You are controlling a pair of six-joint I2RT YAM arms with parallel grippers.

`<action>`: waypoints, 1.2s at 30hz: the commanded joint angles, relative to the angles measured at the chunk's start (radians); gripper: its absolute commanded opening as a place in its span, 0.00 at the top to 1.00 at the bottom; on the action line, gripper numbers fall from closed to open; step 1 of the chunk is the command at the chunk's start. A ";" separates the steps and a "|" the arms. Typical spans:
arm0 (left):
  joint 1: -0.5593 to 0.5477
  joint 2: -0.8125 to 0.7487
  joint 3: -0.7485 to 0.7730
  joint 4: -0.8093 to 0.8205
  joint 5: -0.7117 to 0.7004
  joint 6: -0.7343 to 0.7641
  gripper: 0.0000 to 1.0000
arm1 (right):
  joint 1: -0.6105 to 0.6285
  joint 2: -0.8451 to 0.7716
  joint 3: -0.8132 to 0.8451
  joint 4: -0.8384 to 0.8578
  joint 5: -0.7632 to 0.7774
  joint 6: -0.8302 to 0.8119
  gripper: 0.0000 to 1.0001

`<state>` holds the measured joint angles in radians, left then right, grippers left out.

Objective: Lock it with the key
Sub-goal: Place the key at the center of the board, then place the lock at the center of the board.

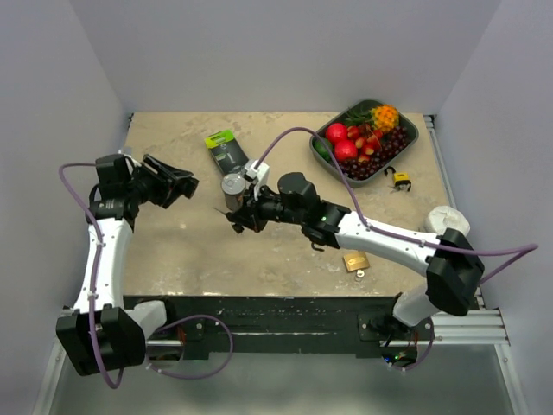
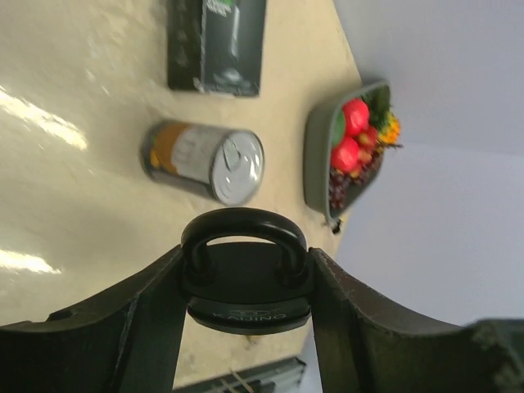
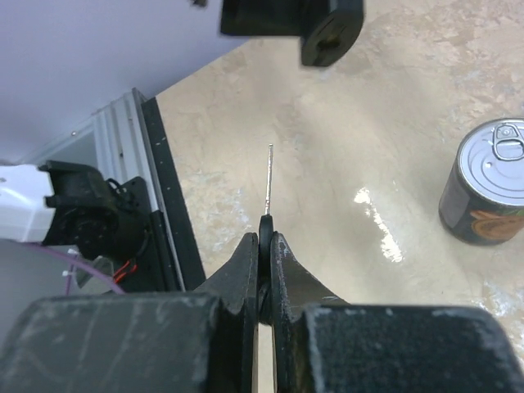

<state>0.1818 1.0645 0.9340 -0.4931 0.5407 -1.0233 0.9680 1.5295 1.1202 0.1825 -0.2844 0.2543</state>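
Right wrist: right fingers [image 3: 246, 266] pinch key [image 3: 268, 184] edge-on, blade aimed twelve o'clock at padlock [image 3: 327, 29] keyhole; left fingers [image 2: 139, 327] clamp padlock body, moving it through the air.

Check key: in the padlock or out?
Out. The key juts from the shut right gripper, its tip in open air; top view shows a gap to the padlock in the left gripper.

Beige table [image 1: 173, 251], tin can [image 1: 233, 184], packet [image 1: 226, 151], fruit tray [image 1: 414, 131], brass padlock [image 1: 355, 261]
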 commanded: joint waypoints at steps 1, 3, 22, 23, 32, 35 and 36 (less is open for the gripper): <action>0.024 0.081 0.152 0.010 -0.088 0.245 1.00 | 0.003 -0.077 -0.029 0.028 -0.018 0.028 1.00; 0.022 0.123 0.190 -0.080 -0.107 0.383 1.00 | 0.005 -0.083 -0.034 0.029 -0.016 0.028 1.00; 0.266 0.392 0.217 -0.363 -0.412 1.647 1.00 | 0.032 0.245 0.265 0.077 -0.090 0.132 1.00; 0.280 0.409 0.209 -0.349 -0.423 1.666 1.00 | 0.040 0.262 0.279 0.086 -0.085 0.143 1.00; 0.363 0.561 0.158 -0.251 -0.450 1.726 1.00 | 0.127 0.484 0.458 0.150 -0.050 0.215 1.00; 0.366 0.577 0.137 -0.217 -0.453 1.729 1.00 | 0.133 0.567 0.521 0.166 -0.042 0.263 1.00; 0.366 0.583 0.137 -0.214 -0.449 1.724 1.00 | 0.133 0.593 0.535 0.169 -0.041 0.278 1.00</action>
<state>0.5423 1.6482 1.0718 -0.7891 0.0902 0.6590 1.0954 2.0533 1.5677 0.2817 -0.3492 0.4526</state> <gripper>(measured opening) 0.598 0.037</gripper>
